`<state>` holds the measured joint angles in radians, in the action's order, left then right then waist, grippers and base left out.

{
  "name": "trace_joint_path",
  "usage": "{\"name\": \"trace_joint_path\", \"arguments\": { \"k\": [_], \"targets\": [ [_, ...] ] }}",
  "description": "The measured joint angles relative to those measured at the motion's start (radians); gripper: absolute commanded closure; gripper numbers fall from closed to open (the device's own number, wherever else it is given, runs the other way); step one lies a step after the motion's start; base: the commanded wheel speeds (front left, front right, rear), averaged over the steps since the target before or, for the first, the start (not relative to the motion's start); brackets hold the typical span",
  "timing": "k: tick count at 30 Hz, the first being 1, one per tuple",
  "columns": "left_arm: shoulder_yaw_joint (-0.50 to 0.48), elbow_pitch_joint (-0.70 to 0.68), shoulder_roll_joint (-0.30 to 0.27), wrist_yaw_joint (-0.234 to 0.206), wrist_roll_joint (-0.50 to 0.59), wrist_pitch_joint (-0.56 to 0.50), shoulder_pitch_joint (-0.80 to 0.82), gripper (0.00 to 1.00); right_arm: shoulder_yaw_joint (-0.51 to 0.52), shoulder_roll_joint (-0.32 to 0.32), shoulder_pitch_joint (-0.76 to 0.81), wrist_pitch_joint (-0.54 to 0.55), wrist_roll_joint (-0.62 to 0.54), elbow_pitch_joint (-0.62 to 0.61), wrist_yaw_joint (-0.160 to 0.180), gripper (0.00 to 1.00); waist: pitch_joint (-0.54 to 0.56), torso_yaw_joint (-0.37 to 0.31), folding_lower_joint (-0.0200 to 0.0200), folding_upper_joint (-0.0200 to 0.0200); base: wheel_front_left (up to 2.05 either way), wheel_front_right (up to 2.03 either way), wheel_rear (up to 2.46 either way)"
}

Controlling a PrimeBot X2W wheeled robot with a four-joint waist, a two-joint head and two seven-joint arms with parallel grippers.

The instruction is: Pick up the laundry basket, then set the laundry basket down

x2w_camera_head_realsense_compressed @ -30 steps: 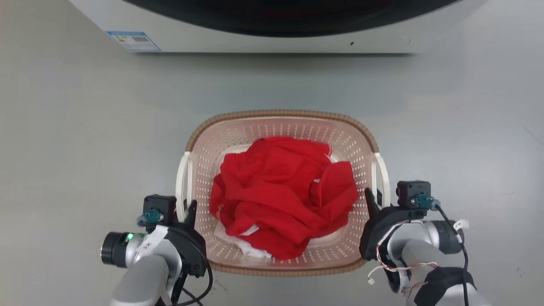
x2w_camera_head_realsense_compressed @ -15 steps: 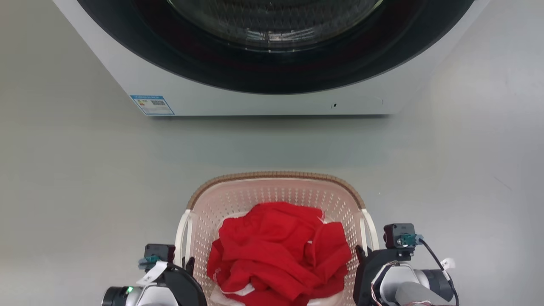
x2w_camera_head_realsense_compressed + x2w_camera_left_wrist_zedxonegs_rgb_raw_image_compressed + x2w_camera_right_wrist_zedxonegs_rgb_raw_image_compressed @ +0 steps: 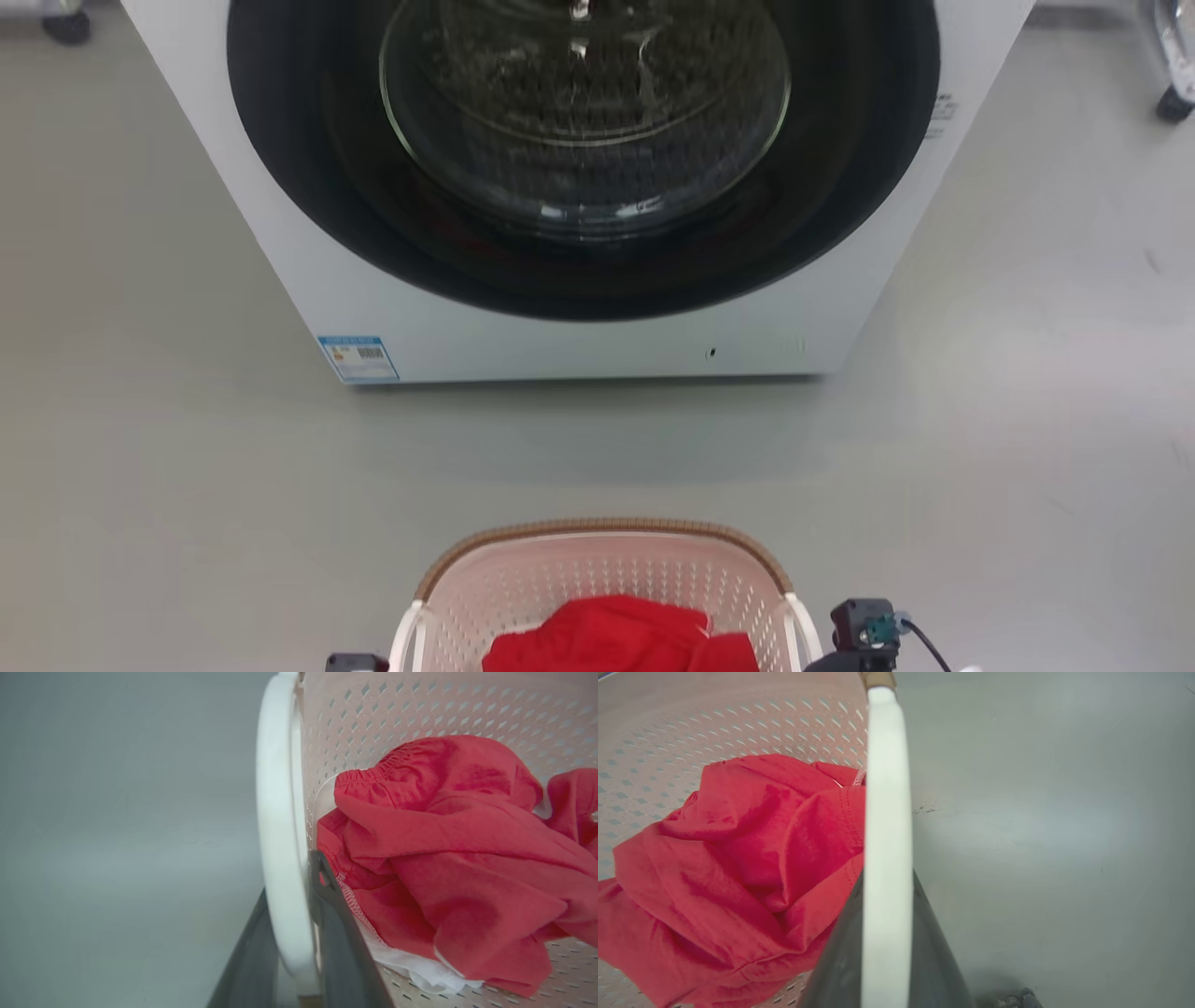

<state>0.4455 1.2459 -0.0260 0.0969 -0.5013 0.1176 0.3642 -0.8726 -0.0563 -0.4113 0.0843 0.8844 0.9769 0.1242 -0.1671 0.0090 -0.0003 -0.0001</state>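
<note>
Head view: high, facing forward and down. Washing machine [image 3: 579, 345] front at mid-distance, floor [image 3: 187, 485] before it, laundry basket [image 3: 597, 569] cut by bottom edge. Wrist views: very close, along left handle [image 3: 280, 835] and right handle [image 3: 887, 812]; both share basket interior, red clothes [image 3: 458, 858].

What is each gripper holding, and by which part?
The laundry basket: the left gripper clamps its left white handle, the right gripper its right white handle, one finger on each side.

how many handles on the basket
2: left handle on the laundry basket's left side, between the left jaws; right handle on its right side, between the right jaws.
</note>
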Motion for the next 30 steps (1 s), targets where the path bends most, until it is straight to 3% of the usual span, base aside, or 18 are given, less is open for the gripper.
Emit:
{"name": "trace_joint_path", "arguments": {
  "k": [13,30],
  "targets": [
    [0.056,-0.001,-0.007,0.0,-0.036,-0.047,-0.103,1.0,-0.069,-0.003,0.093,0.053,0.077,-0.006,0.009,1.0,0.168,-0.015,0.0,-0.0001,0.0,0.0,0.0],
    [0.085,-0.014,-0.013,0.0,-0.051,-0.055,-0.109,1.0,-0.116,-0.009,0.095,0.056,0.138,-0.005,0.017,1.0,0.214,-0.024,0.0003,0.0001,0.0,0.0,0.0]
  ]
}}
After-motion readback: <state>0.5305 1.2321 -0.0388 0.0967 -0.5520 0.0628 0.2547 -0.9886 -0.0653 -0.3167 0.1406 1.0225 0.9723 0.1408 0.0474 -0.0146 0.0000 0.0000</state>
